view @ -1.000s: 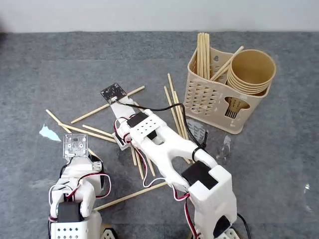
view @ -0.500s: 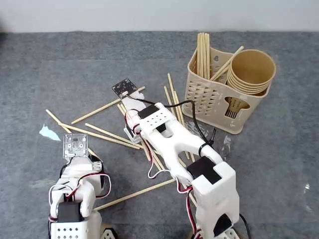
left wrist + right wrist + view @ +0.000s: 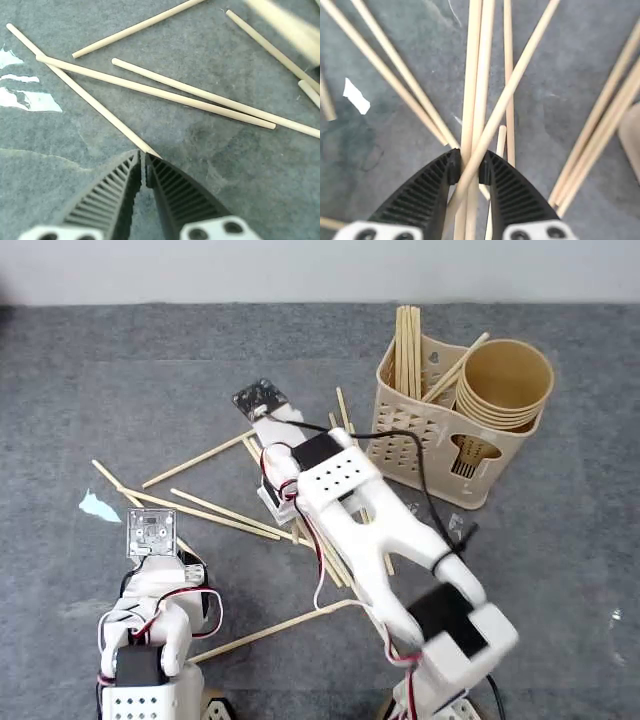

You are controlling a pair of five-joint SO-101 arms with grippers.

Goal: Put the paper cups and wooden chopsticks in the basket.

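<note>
1. Grey felt mat (image 3: 120, 370) covers the whole table. Loose chopsticks (image 3: 200, 512) are scattered over the middle and left of it, and a few cross each other.
2. Basket (image 3: 400, 430) sits over on the far right side. The paper cups (image 3: 505, 380) are stacked inside one compartment, and a bunch of upright chopsticks (image 3: 408, 340) stands in the compartment next to them.
3. Right gripper (image 3: 468, 156) is clamped on the pinched sticks (image 3: 474, 90), two or three of them running between its jaws. Honestly can't tell if they're lifted off the mat.
4. Left gripper (image 3: 144, 156) is closed with nothing in it, down low over the mat. The end of one stick (image 3: 90, 98) touches its tips.
5. Pale paper scrap (image 3: 30, 97) lies just beside that stick.
</note>
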